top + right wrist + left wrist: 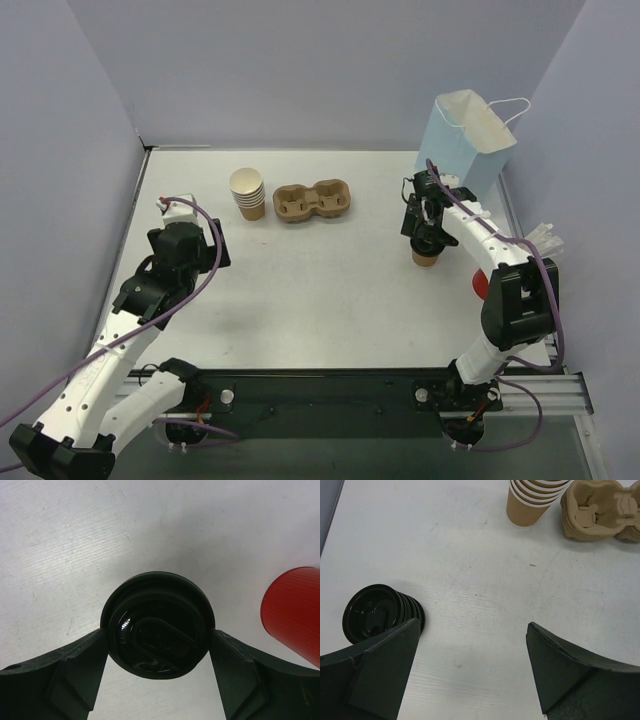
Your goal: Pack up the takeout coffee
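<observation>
A takeout coffee cup, tan with a black lid, stands on the table at the right. My right gripper hangs straight over it. In the right wrist view the gripper has one fingertip against each side of the lid, with no gap showing. The brown pulp two-cup tray lies at the back centre with both hollows bare, and it shows in the left wrist view too. My left gripper stands wide open above bare table, holding nothing, beside a stack of black lids.
A stack of lidless tan cups stands left of the tray. A light blue paper bag stands open at the back right. A red cup sits close to the right of the held cup, with white straws nearby.
</observation>
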Robot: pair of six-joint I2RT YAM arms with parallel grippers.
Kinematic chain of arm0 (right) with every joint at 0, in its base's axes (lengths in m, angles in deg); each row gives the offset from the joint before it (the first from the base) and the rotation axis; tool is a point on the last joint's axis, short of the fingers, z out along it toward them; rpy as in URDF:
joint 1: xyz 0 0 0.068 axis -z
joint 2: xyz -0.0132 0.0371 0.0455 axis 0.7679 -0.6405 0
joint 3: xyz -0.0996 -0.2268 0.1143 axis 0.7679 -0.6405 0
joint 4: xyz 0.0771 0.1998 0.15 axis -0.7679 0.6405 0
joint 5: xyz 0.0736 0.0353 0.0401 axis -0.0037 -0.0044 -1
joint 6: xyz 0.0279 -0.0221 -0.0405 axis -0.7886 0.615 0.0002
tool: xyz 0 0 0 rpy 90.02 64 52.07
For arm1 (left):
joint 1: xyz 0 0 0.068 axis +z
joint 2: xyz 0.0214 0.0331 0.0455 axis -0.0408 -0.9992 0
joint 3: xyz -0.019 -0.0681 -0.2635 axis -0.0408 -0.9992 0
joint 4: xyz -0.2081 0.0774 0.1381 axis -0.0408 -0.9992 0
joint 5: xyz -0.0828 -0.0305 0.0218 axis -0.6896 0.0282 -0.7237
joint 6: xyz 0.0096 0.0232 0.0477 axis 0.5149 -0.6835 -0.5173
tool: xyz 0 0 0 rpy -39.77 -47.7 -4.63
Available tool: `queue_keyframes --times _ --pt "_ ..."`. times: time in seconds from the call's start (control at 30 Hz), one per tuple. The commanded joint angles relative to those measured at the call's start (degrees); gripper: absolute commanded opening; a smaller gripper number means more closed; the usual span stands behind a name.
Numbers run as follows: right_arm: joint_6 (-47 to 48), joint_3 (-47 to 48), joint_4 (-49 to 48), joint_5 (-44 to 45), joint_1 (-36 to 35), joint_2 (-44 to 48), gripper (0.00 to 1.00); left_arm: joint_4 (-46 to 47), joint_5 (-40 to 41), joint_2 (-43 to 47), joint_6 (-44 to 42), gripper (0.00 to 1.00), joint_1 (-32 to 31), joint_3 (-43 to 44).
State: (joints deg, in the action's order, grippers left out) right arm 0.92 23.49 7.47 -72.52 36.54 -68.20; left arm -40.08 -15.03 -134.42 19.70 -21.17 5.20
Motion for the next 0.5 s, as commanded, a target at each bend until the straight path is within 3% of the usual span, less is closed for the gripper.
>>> queue_keyframes --times 0.0,0.13,0.47 --pt "0.71 -0.95 5.25 1.19 0.00 1.14 0.84 0.65 -0.05 -0.13 -0.84 0.97 0.48 0.18" --pt "0.89 0.10 5.42 0.32 0.18 3.24 0.89 0.56 -0.05 0.04 -0.84 0.97 0.39 0.09" --pt "2.03 6.08 8.59 -1.53 2.11 8.52 0.90 0.56 -0.31 0.22 -1.02 0.97 0.39 0.09"
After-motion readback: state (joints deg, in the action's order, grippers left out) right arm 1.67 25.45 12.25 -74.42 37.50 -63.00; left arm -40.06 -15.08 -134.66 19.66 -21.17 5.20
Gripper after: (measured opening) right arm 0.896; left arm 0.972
